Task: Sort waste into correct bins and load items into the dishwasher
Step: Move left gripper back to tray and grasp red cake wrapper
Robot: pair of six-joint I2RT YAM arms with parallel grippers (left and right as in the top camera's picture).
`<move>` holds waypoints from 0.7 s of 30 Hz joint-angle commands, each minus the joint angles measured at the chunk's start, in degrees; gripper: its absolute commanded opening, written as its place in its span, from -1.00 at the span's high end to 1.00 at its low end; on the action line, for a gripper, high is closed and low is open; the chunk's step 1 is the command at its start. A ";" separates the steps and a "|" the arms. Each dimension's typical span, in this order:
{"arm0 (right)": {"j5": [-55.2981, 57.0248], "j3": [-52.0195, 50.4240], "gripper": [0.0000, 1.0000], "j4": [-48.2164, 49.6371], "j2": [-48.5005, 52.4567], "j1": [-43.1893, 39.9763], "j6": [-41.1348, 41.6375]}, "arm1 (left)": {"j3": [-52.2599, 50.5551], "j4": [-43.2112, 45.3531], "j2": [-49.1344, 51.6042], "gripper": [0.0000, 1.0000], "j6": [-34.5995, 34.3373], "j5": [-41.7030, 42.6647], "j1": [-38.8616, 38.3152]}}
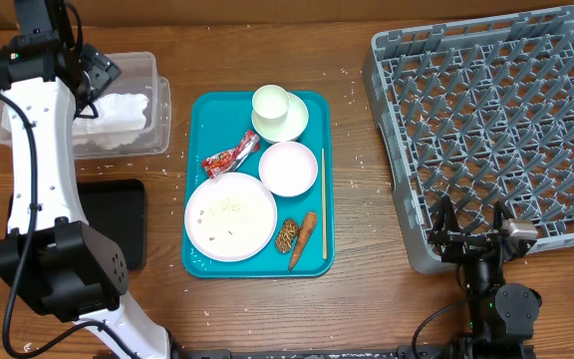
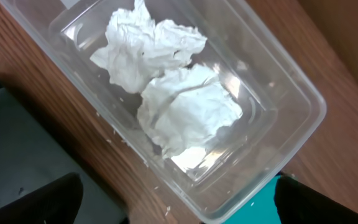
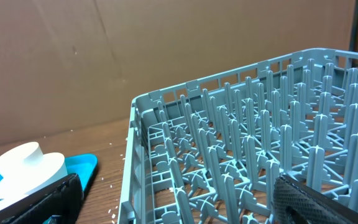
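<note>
My right gripper (image 1: 474, 231) sits nearest, jaws spread and empty, at the grey rack's (image 1: 486, 130) near edge. On the teal tray (image 1: 199, 110): one plate (image 1: 231, 215), two bowls, one cup (image 1: 270, 102). Farthest, my left gripper (image 1: 96, 78) is over the clear tub (image 2: 272, 74), fingers apart, holding nothing; two paper wads (image 2: 166, 81) inside.

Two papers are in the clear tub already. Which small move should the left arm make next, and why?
Probably lift the left gripper off the clear tub and swing it toward the red wrapper on the teal tray. The crumpled paper lies loose in the tub, apparently released, and the wrapper is the nearest waste left.
</note>
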 commanded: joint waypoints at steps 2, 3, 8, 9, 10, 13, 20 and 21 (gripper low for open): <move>-0.09 -0.61 -1.00 0.37 -0.15 -0.44 -0.39 | 0.68 -2.51 -0.68 -1.00 1.60 6.67 -0.15; -0.09 -0.61 -1.00 0.37 -0.15 -0.44 -0.39 | 0.63 -2.89 -0.68 -1.00 3.13 9.97 -0.22; -0.09 -0.61 -1.00 0.37 -0.15 -0.42 -0.39 | -2.10 -2.75 -0.68 -1.00 16.52 27.80 -2.99; -0.09 -0.61 -1.00 0.37 -0.15 -0.42 -0.39 | -3.26 -2.86 -0.66 -1.00 18.88 29.38 -4.28; -0.09 -0.61 -1.00 0.37 -0.15 -0.42 -0.39 | -5.49 -2.91 -0.66 -1.00 21.16 29.14 -6.64; -0.09 -0.61 -1.00 0.37 -0.15 -0.42 -0.39 | -9.49 -1.68 -0.42 -1.00 24.26 28.26 -10.78; -0.09 -0.61 -1.00 0.37 -0.15 -0.44 -0.39 | -16.92 5.22 1.51 -1.00 30.38 19.91 -19.74; -0.09 -0.61 -1.00 0.37 -0.15 -0.44 -0.39 | -17.03 5.42 2.12 -1.00 30.75 18.21 -20.59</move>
